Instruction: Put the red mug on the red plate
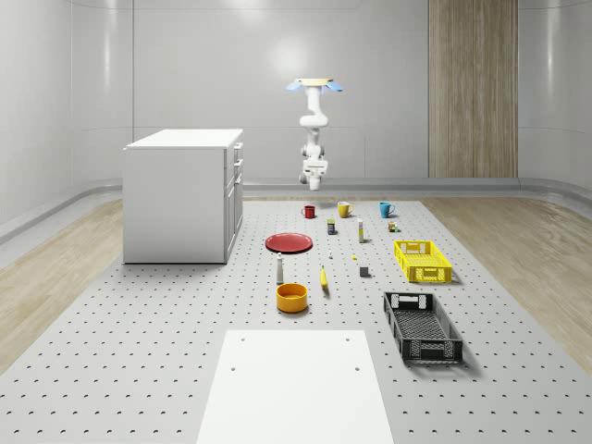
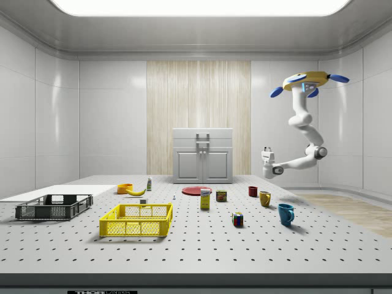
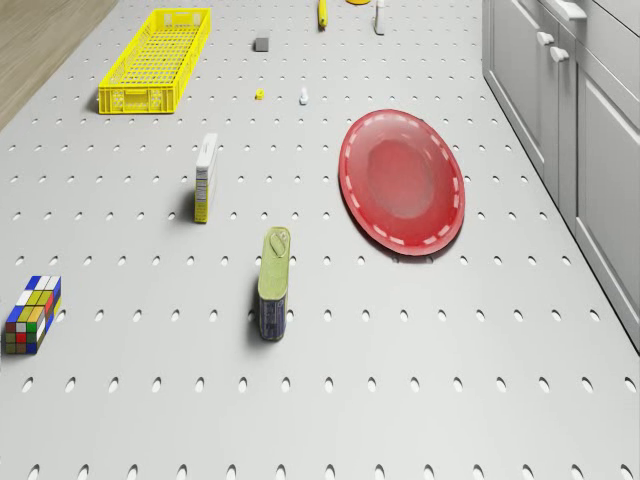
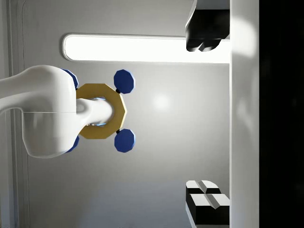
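Gray peg table w/ a white cabinet (image 1: 183, 194) sits under a hovering robot. Gripper (image 2: 267, 152) is wide open, pointing up, holding nothing. It hangs high above the red mug (image 2: 252, 191). Drone (image 2: 308, 81) floats higher, beyond the mug's far side from the cabinet. Red plate (image 3: 401, 182) lies between mug & cabinet. Step looks like the reach, not begun. Next: turn the gripper down, drop to the mug, squeeze.
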Robot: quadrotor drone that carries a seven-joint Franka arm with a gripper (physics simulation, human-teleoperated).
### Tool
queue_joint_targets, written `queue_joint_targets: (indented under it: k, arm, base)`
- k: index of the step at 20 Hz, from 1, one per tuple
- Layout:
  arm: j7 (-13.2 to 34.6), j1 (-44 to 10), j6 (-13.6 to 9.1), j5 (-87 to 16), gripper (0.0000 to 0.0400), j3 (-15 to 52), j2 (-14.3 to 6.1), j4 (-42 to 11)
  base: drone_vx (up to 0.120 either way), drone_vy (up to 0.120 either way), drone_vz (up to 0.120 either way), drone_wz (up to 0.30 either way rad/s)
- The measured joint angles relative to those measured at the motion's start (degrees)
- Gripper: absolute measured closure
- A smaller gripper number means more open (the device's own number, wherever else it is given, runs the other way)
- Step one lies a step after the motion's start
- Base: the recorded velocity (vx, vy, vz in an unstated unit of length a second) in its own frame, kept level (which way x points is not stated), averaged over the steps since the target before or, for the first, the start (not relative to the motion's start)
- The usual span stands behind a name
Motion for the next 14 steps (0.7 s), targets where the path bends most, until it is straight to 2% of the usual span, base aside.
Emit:
queue_joint_targets:
  k: [3,9,14]
  arm:
    - [0.11,-0.2,0.14,-0.88,0.0,0.63,-0.1,-0.11]
    - [0.63,-1.05,0.44,-4.79,0.0,3.41,-0.34,-0.51]
    - [1.73,-2.82,0.83,-12.78,0.0,9.07,-0.74,-1.73]
  base:
    - [0.12,-0.12,0.0,0.0]
    - [0.12,0.0,0.0,0.0]
    - [0.12,0.0,0.0,0.0]
